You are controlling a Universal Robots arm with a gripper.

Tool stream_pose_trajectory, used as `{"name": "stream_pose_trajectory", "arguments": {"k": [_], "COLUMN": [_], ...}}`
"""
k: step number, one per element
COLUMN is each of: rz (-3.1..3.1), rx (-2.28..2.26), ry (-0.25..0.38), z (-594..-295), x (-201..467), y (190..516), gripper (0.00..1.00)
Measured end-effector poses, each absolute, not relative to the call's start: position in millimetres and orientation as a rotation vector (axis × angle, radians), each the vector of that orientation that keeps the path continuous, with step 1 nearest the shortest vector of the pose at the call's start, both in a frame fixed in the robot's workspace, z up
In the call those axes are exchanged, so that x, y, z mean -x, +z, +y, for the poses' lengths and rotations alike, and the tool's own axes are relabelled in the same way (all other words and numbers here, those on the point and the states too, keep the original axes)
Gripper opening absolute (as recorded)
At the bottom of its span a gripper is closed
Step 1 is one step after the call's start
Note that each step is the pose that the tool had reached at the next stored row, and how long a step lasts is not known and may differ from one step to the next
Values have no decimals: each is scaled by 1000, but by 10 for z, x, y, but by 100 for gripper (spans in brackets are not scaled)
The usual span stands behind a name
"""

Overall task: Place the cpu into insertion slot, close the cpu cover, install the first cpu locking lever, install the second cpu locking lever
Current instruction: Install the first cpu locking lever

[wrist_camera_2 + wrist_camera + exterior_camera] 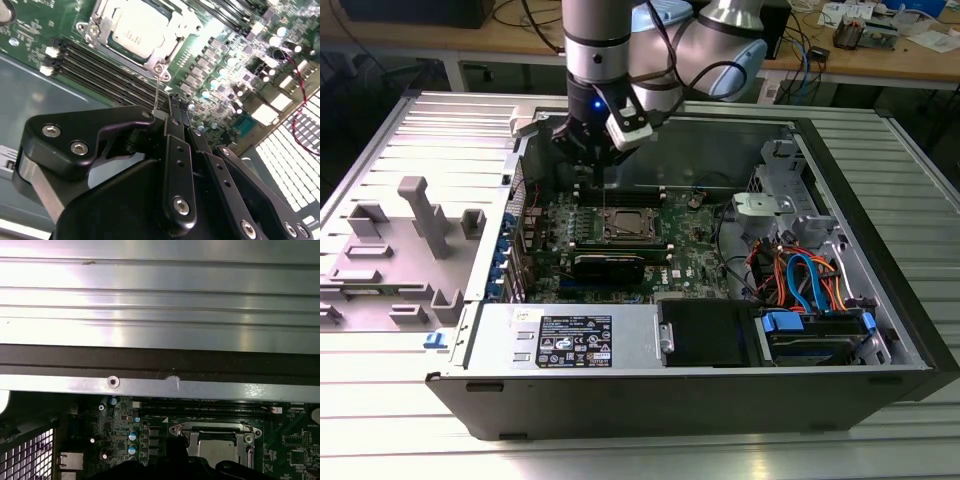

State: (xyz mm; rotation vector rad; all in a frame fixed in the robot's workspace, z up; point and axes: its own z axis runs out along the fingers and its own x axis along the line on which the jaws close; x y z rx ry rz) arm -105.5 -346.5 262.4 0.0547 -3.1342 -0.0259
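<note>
The cpu (136, 27) lies in the insertion slot (626, 226) on the green board, its silver top facing up. The cpu cover (189, 22) lies flat around it as a silver frame. In the first wrist view the cpu (216, 446) shows inside the cover (246, 433). A thin wire locking lever (158, 87) rises from the socket's corner towards my gripper (178, 100). The black fingers (175, 125) are together, with the lever's free end just beside them. In the exterior view my gripper (588, 150) hangs over the board just behind the socket.
Black memory slots (100, 65) run beside the socket. The open case has a power supply (580, 340) at its front and a cable bundle (800, 280) on the exterior view's right. A grey fixture (415, 220) stands left of the case. The case wall (160, 290) is close by.
</note>
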Motion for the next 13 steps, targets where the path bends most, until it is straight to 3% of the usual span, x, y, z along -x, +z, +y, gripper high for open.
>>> {"name": "stream_pose_trajectory", "arguments": {"k": [13], "rz": [-3134], "rx": [-55], "ry": [-19], "z": [-3465], "x": [875], "y": [2543], "gripper": [11]}}
